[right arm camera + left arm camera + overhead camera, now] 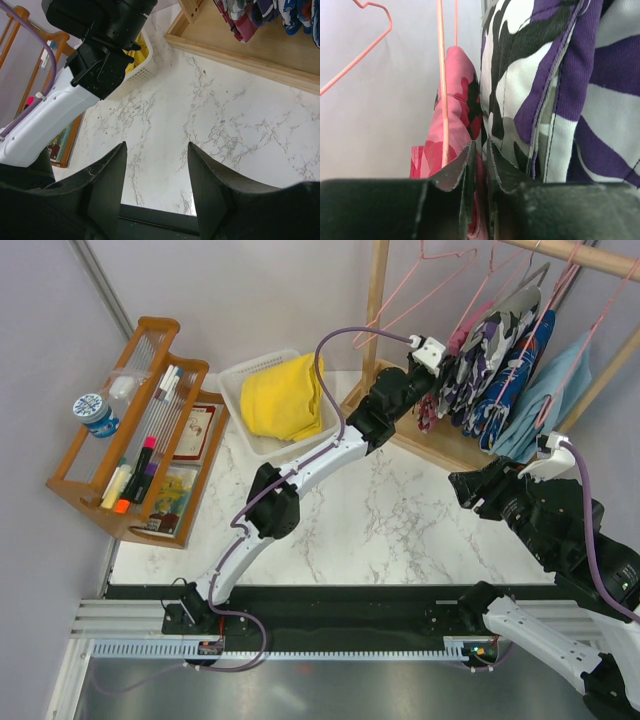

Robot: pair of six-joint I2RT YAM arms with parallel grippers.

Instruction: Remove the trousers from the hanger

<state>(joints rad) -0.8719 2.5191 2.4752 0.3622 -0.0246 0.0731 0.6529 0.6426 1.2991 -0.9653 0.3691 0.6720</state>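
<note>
My left tool (480,150) was almost pressed together. Pink cloth showed in the thin gap, so I took it as a pinch on the pink trousers (456,90). They hung over a pink hanger (442,75), tight against a purple and white garment (560,100).

My right tool (157,150) was spread wide with nothing in it. It hung above the counter (240,125), well apart from the hanger. The yellow trousers (282,395) lay in the white basket (232,388), off any hanger.

To do this step well, I thought I should check that only pink cloth was in the pinch, not the wire or the purple garment. Then I should pull slowly down and toward me, so the cloth slid off the bar. A fast tug could swing the hanger or drag the next garment along.
</note>
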